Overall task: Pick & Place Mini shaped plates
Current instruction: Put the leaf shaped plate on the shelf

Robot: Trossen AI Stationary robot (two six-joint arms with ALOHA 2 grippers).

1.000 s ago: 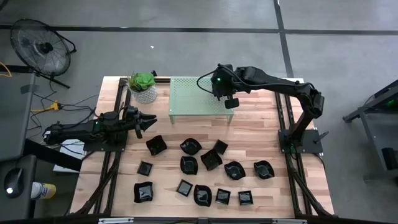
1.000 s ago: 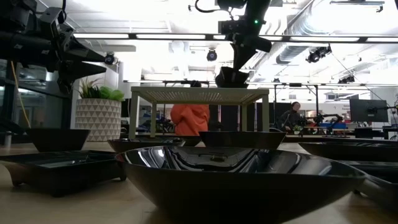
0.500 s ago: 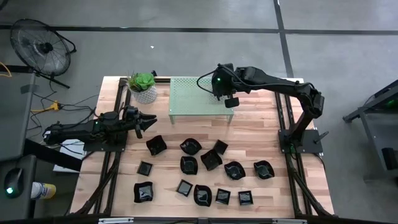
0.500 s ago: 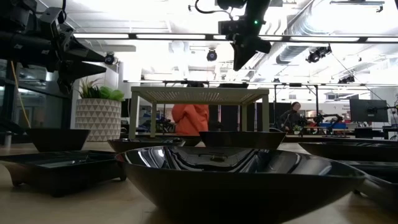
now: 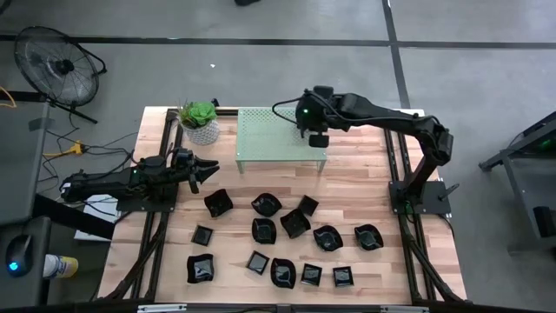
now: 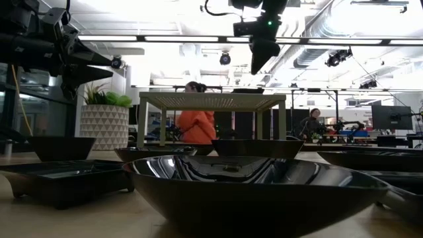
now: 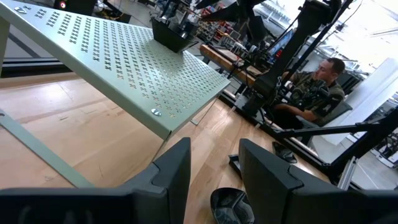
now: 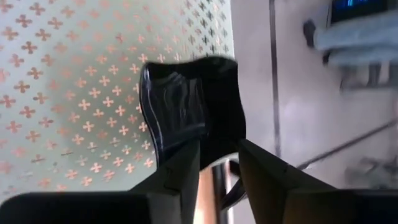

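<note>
1. Left gripper (image 5: 211, 164) waits near the table's left edge, fingers parted and empty.
2. Black mini plates (image 5: 282, 236) crowd the front; a careless pick could jostle neighbours.
3. Right gripper (image 5: 318, 140) stands open above the perforated shelf (image 5: 269, 139); its released plate (image 8: 189, 106) sits near the corner and could slide off.

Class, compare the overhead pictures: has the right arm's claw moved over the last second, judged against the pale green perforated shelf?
Yes. The right claw has shifted only slightly, staying over the pale green perforated shelf's top.
</note>
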